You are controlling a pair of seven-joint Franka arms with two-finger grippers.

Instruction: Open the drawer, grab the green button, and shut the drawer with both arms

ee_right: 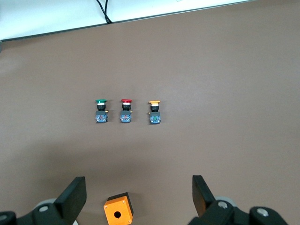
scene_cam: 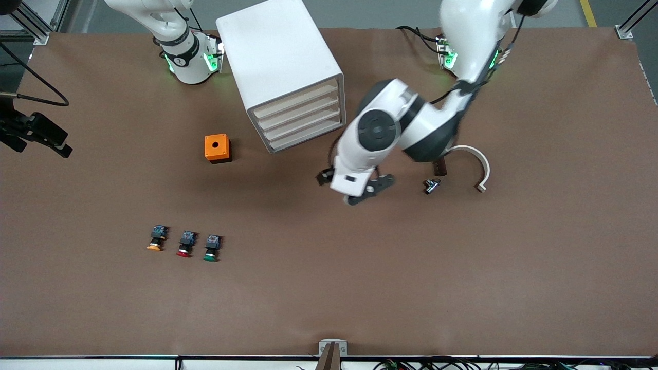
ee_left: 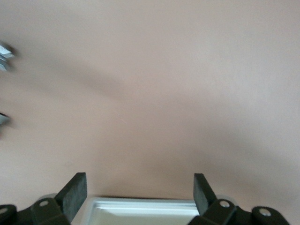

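The white cabinet (scene_cam: 280,56) stands near the arms' bases, all four drawers shut. The drawer (scene_cam: 303,125) is third from the top. The green-capped button (scene_cam: 212,247) lies on the table near the front camera, at the end of a row of three; it also shows in the right wrist view (ee_right: 100,110). My left gripper (scene_cam: 369,190) is open and empty, over the table beside the cabinet's front. In the left wrist view (ee_left: 140,185) a white rimmed edge (ee_left: 145,208) shows between its fingers. My right gripper (ee_right: 139,187) is open, high over the orange box, at the left edge of the front view.
An orange box with a hole (scene_cam: 217,148) sits beside the cabinet toward the right arm's end. Red-capped (scene_cam: 185,245) and orange-capped (scene_cam: 156,239) buttons lie beside the green one. A small metal part (scene_cam: 432,185) and a white curved piece (scene_cam: 480,164) lie under the left arm.
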